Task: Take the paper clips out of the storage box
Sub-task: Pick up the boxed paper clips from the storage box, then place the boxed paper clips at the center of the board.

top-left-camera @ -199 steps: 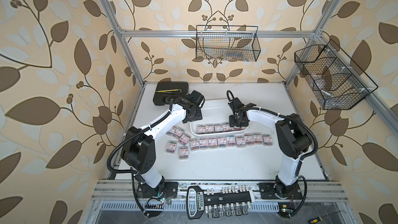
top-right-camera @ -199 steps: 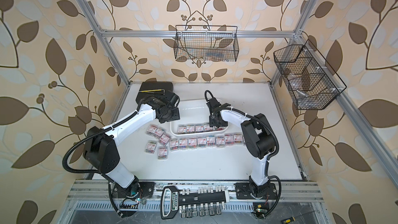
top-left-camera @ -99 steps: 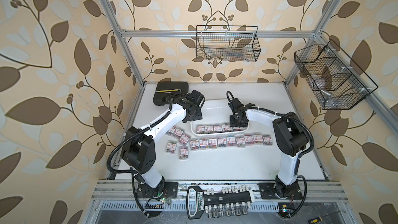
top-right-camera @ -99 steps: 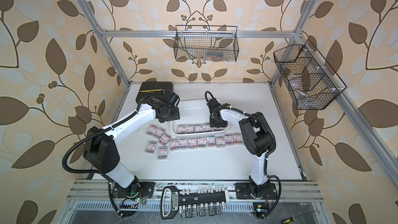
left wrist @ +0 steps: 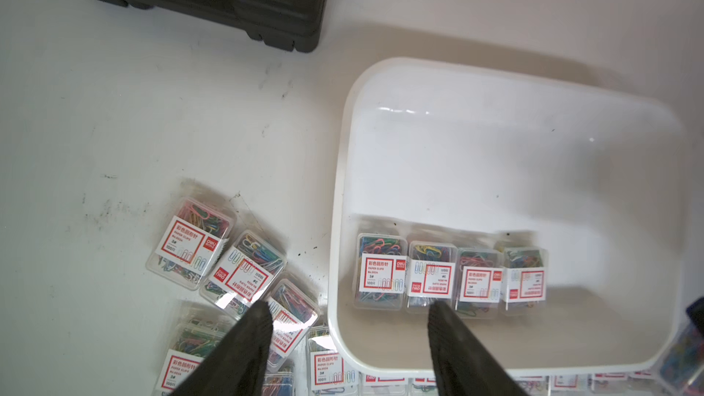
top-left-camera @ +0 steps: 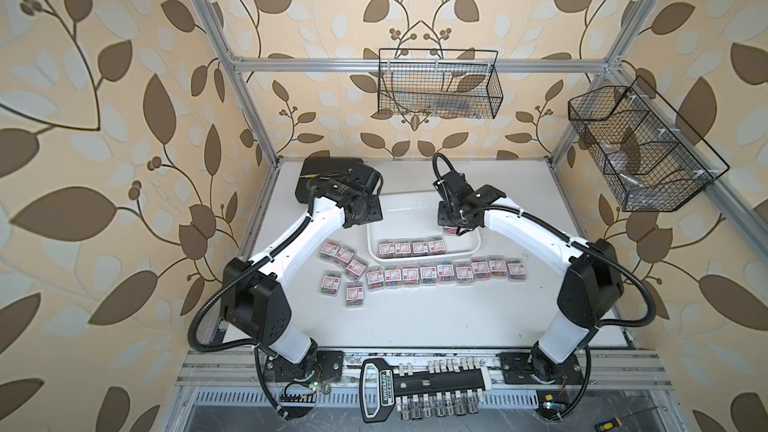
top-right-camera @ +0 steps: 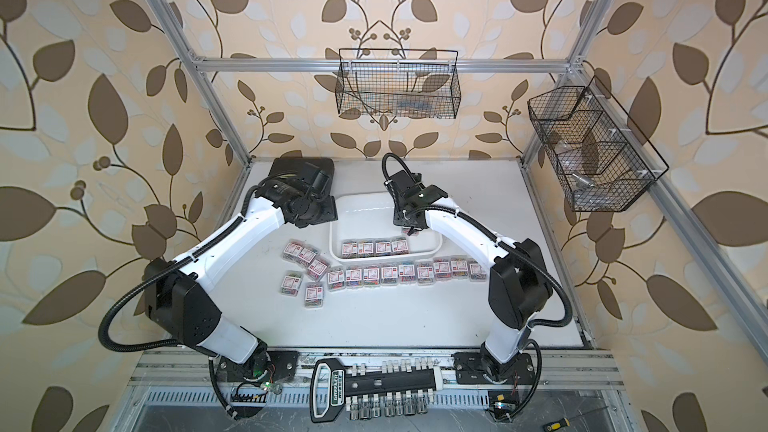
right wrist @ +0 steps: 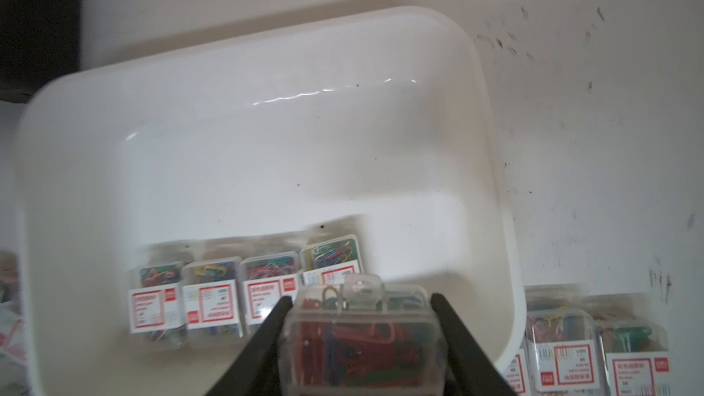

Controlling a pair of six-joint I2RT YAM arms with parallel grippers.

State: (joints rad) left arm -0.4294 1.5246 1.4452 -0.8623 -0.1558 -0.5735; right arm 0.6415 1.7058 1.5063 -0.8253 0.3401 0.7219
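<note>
white table (top-left-camera: 415, 326) lies under us, leafy walls (top-left-camera: 124, 118) all around. our right gripper (right wrist: 362, 300) has just squeezed shut on one clip box (right wrist: 358, 340), so it now sits snug between the two fingers, ready to come out of the storage box (right wrist: 266, 169). four more boxes of paper clips (left wrist: 449, 276) wait in a row just past those fingertips. our right arm (top-left-camera: 528, 226) bends in and points down. our left gripper (left wrist: 350, 306) hangs wide and empty, the rim between its fingers.
</note>
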